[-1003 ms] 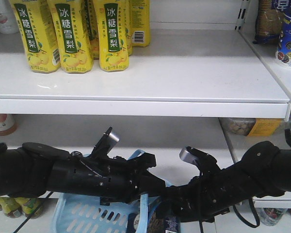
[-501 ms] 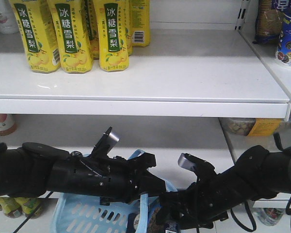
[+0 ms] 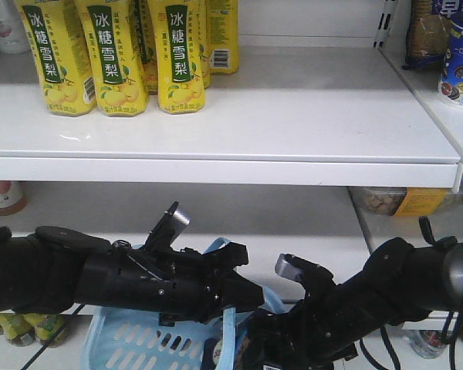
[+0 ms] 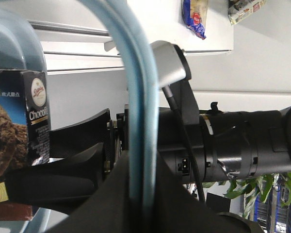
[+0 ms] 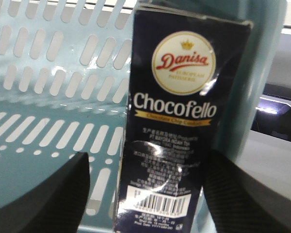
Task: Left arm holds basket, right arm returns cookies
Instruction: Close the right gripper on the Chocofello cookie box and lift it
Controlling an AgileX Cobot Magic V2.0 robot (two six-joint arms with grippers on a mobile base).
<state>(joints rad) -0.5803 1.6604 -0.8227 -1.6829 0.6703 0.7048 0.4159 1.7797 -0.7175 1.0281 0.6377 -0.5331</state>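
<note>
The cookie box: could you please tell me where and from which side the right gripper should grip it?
Grip the cookie box across its two long narrow sides, near the barcode end, coming from the logo face: the basket wall backs the other face, and the open right gripper straddles that width.

The basket (image 5: 48, 97) is pale blue, slotted. The cookie box (image 5: 172, 145) is dark navy with white lettering, a cream-and-red round logo and a white barcode. The far bottles (image 3: 112, 54) are yellow with green labels.

White shelf (image 3: 293, 116); yellow bottles (image 3: 112, 54) upper left; snack packs (image 3: 459, 58) right
</note>
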